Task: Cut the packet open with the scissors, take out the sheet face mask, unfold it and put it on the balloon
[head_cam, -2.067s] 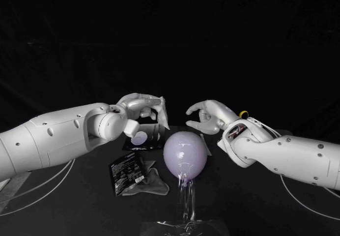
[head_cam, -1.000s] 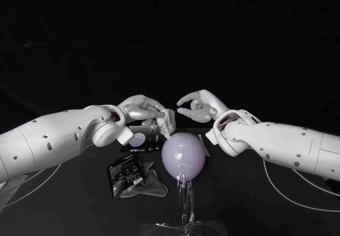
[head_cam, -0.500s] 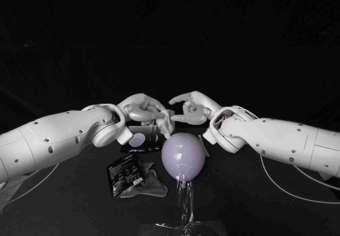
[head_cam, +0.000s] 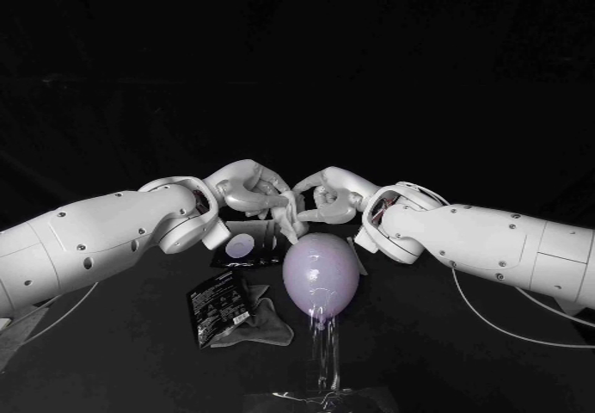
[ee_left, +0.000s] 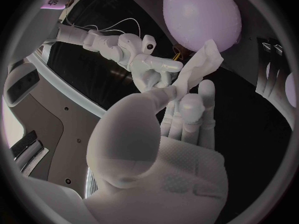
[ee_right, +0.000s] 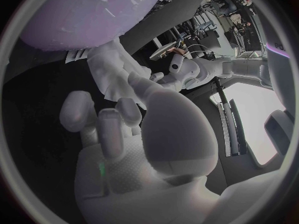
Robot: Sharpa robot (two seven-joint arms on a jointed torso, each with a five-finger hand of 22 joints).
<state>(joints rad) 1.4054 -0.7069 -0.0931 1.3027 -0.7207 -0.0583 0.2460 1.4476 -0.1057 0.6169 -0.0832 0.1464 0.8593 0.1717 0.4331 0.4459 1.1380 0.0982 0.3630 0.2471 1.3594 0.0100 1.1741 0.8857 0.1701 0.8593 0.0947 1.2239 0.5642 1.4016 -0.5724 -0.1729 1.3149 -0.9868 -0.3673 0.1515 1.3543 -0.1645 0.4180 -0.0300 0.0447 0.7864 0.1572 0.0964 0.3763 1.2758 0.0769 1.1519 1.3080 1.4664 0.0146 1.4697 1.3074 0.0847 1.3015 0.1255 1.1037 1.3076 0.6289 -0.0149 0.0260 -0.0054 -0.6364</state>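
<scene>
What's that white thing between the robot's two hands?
The sheet face mask, pinched by the left hand, with the right hand close beside it. The head view shows this.

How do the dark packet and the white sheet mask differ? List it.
The dark rectangular packet lies flat on the black table; the white folded sheet mask hangs from the left hand. The packet is dark and printed; the mask plain and pale. Neither covers the pale purple balloon.
</scene>
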